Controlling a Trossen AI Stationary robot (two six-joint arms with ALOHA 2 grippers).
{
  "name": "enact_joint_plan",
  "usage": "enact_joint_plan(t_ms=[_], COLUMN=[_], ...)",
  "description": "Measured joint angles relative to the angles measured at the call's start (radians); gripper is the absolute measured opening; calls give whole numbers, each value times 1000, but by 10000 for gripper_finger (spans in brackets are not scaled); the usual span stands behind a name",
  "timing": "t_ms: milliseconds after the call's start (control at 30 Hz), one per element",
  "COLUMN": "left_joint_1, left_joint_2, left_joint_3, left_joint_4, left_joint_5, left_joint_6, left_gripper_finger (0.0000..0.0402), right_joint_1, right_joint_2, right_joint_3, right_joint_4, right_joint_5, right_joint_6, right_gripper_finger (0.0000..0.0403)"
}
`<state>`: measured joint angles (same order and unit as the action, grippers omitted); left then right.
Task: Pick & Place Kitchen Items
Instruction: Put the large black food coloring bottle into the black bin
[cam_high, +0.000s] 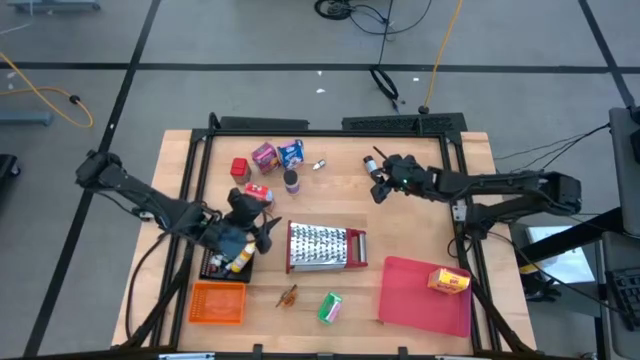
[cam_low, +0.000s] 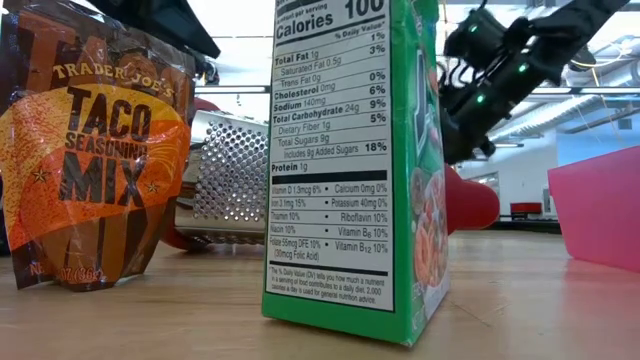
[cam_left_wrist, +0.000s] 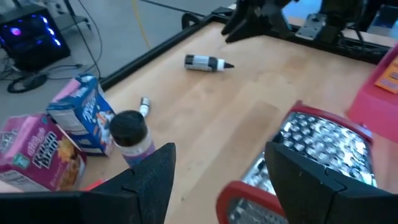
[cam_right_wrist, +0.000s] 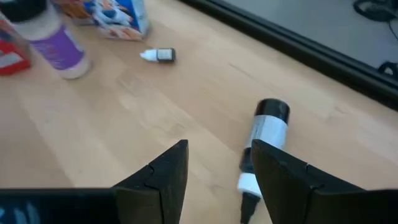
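While my left claw (cam_high: 243, 215) hangs spread beside the grater (cam_high: 326, 246), my right claw (cam_right_wrist: 214, 180), fingers apart, hovers over a small lying bottle (cam_right_wrist: 264, 140), just beside one finger.

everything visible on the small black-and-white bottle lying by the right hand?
The small bottle lies on its side on the bare wooden table, near the far edge. It has a black end, a white label band with grey print, and a dark pointed tip, best seen in the left wrist view. It looks like plastic. The right hand hangs just over it, fingers open, one finger hiding part of the tip end; contact cannot be told. Nothing else touches it; a tinier white-capped bottle lies apart.
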<state>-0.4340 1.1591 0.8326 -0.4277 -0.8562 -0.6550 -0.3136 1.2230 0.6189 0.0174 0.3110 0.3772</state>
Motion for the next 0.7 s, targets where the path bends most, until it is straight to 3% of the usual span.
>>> enact_joint_plan(t_ms=[700], left_joint_1=[110], left_joint_2=[0], left_joint_3=[0], left_joint_4=[77], left_joint_5=[2], left_joint_6=[50], left_gripper_finger=[251], right_joint_1=[-153], right_joint_2=[252], right_joint_3=[25], right_joint_4=[63], right_joint_5=[-93], right_joint_6=[-1], right_gripper_finger=[169])
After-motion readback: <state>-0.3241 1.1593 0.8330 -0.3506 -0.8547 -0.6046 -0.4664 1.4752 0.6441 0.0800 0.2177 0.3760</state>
